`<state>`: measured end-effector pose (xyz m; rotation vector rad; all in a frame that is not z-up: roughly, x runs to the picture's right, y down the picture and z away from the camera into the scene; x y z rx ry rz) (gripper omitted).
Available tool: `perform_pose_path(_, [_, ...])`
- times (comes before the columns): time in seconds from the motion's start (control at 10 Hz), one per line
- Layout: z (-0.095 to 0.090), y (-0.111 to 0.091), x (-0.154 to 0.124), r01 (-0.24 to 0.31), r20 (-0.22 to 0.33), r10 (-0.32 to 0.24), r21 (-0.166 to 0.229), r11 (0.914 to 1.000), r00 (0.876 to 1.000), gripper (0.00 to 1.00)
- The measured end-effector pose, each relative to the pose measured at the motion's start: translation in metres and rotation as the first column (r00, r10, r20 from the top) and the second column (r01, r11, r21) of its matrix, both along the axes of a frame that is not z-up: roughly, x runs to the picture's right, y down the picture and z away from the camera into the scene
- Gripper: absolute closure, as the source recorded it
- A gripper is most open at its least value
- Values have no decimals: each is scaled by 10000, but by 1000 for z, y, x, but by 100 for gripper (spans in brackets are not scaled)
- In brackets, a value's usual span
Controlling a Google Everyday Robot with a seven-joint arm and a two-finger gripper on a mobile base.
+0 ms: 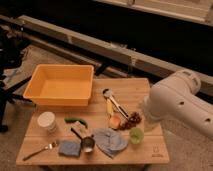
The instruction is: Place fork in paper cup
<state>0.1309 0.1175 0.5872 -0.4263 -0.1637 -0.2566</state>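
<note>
Wooden table (pixel 132 89) holds yellow bin (pixel 62 100), paper cup (pixel 46 121), fork (pixel 41 149), metal cup (pixel 88 144), cloth (pixel 111 141).

Fork (pixel 41 149) lies just before paper cup (pixel 46 121) on table (pixel 131 89); pincer (pixel 144 113) far right.

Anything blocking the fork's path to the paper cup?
Nothing visible. The fork lies at the table's front-left edge, with the paper cup right behind it and bare wood between. The sponge sits beside the fork's tines, off that line. The gripper is at the table's right side, away from both.

fork (pixel 41 149) near paper cup (pixel 46 121), pincer off to the right
</note>
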Motion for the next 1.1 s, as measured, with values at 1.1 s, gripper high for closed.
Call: perform_pose_path(1.1, [-47, 58, -166, 3201, 2546, -3349, 989, 9422, 9072, 35])
